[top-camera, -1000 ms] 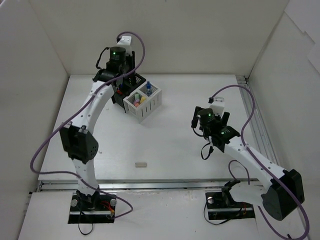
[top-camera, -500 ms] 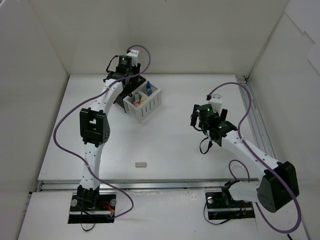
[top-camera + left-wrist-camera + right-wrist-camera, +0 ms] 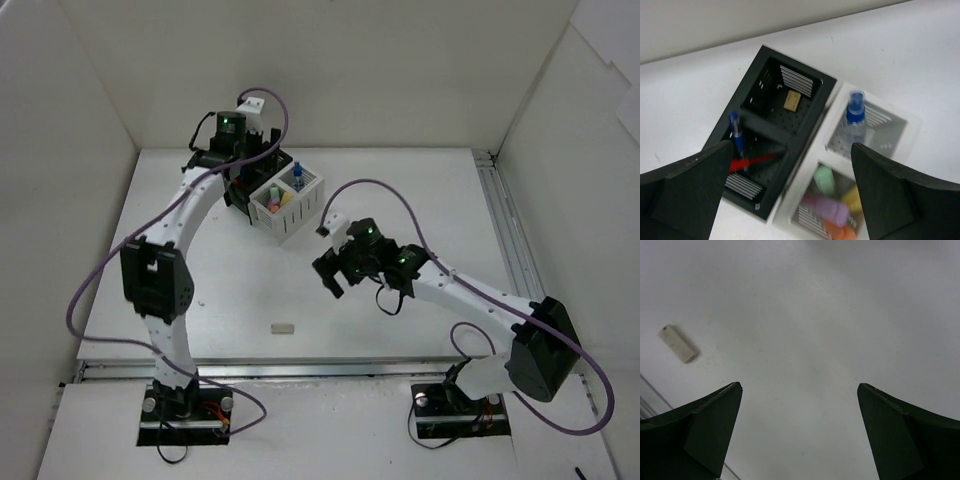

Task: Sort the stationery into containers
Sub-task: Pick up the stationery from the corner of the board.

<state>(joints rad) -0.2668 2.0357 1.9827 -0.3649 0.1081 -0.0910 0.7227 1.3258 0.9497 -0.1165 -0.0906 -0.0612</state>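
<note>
My left gripper point(image 3: 792, 145) hangs open above the two containers at the back left, with nothing between its fingers. The black container point(image 3: 812, 107) holds a beige eraser point(image 3: 792, 99) in one compartment and a blue pen point(image 3: 735, 132) and a red pen point(image 3: 752, 161) in the other. The white container point(image 3: 836, 150) holds the blue-capped bottle point(image 3: 856, 112) in one compartment and green point(image 3: 824, 179), pink point(image 3: 832, 209), yellow point(image 3: 854, 197) and orange point(image 3: 840, 232) markers in the other. A second beige eraser point(image 3: 283, 326) lies alone on the table near the front. My right gripper point(image 3: 330, 275) is open, up and to the right of that eraser point(image 3: 677, 343).
White walls close in the table at the back and on both sides. A metal rail point(image 3: 505, 240) runs along the right edge and another along the front edge point(image 3: 300, 368). Purple cables loop over both arms.
The left gripper has opened above the black container. The right arm has swung left from mid-right to the table's middle, closer to the loose eraser, staying open.
</note>
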